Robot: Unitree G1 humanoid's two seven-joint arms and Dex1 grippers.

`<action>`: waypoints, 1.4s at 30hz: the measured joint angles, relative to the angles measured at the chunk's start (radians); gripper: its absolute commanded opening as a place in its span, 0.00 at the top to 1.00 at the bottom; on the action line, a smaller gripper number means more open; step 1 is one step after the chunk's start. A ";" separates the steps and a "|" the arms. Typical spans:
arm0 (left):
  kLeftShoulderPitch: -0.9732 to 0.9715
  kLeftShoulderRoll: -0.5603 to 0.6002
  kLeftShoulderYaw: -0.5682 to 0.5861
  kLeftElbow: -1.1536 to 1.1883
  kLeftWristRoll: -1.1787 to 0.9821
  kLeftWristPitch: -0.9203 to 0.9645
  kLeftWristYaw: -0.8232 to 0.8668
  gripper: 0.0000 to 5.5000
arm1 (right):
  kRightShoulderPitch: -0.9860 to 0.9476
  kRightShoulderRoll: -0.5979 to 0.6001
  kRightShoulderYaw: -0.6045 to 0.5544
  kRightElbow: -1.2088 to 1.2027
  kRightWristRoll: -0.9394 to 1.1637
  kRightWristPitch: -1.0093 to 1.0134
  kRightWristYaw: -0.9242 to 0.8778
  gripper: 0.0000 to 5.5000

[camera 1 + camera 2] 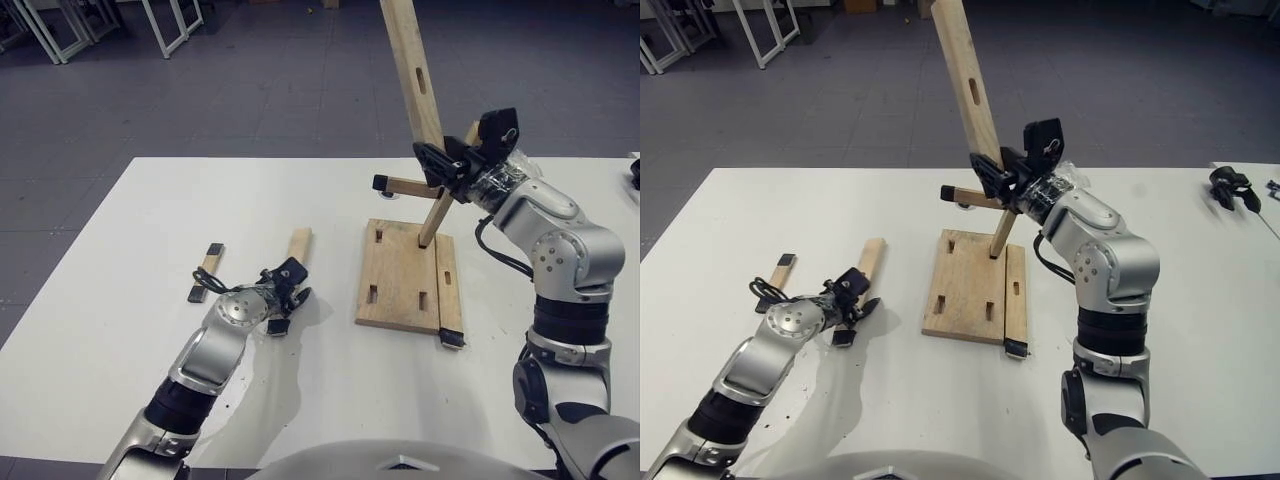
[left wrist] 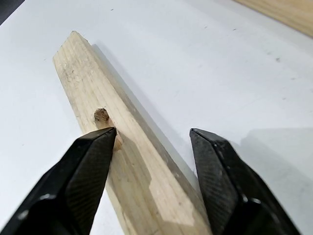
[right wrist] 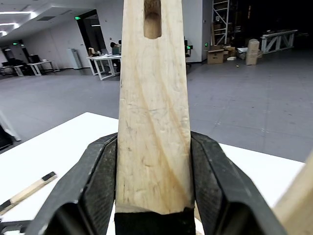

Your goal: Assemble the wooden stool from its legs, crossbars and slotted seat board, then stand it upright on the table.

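Nearest us, the left tool (image 1: pixel 288 300) sits low on the desk (image 1: pixel 120 300) with its fingers (image 2: pixel 88 166) spread to either side of a wooden bar (image 2: pixel 132 166), not pinching it. A short crossbar (image 1: pixel 205 272) with dark ends lies just beside it. Further on, the slotted seat board (image 1: pixel 400 275) lies flat, with another leg (image 1: pixel 448 290) lying along its right edge. Above it, the right tool (image 1: pixel 450 160) is pressed tight on a long slotted leg (image 1: pixel 412 70), held high and tilted. A dark-capped crossbar (image 1: pixel 405 185) juts from a slanted piece (image 1: pixel 437 215) that runs down to the board. We'd call this the leg-fitting stage, well short of a standing stool. Next, the left tool needs to leave the bar and grip the leg the right tool holds, while the right must bring that leg over to it.
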 measured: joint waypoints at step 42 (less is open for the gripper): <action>-0.211 -0.004 0.501 -0.133 -1.812 0.243 0.181 0.59 | 0.019 -0.227 0.160 0.017 0.512 0.277 0.714 0.57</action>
